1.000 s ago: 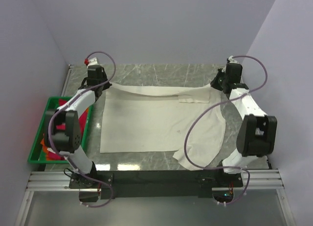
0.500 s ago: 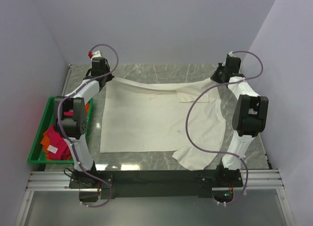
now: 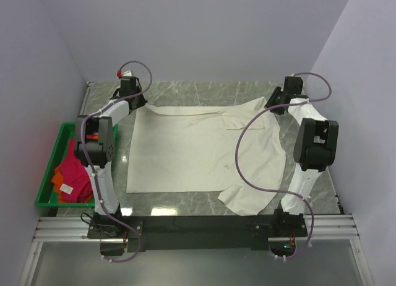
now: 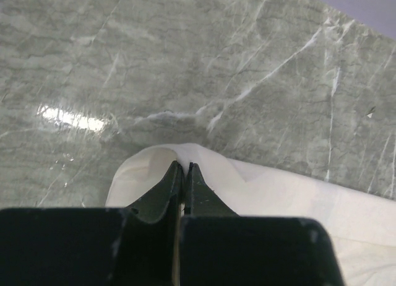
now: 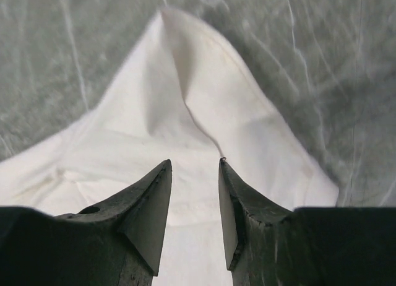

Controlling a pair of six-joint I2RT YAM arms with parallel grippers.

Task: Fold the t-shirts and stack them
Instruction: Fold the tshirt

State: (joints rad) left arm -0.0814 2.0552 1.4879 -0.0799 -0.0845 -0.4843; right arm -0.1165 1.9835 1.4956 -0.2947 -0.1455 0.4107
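A large cream t-shirt point(image 3: 185, 153) lies spread over the marble table, its right sleeve side crumpled toward the near right. My left gripper point(image 3: 137, 104) is at the shirt's far left corner, shut on a pinched fold of the cream cloth point(image 4: 210, 181), as the left wrist view point(image 4: 184, 166) shows. My right gripper point(image 3: 273, 104) is over the far right corner, and its jaws point(image 5: 195, 165) stand open above the cream cloth point(image 5: 185, 112), nothing between them. Crimson-pink point(image 3: 73, 169) and orange point(image 3: 57, 182) t-shirts lie bunched in the crate.
A green plastic crate point(image 3: 43, 190) stands off the table's left side. Grey walls close in the back and both sides. Purple cables loop from both arms, only the right one over the shirt. Bare marble point(image 3: 204, 91) runs along the far edge.
Both arms came down, lowering the shirt's far edge toward the table. The right gripper opened and let go of its corner. The left stays shut.
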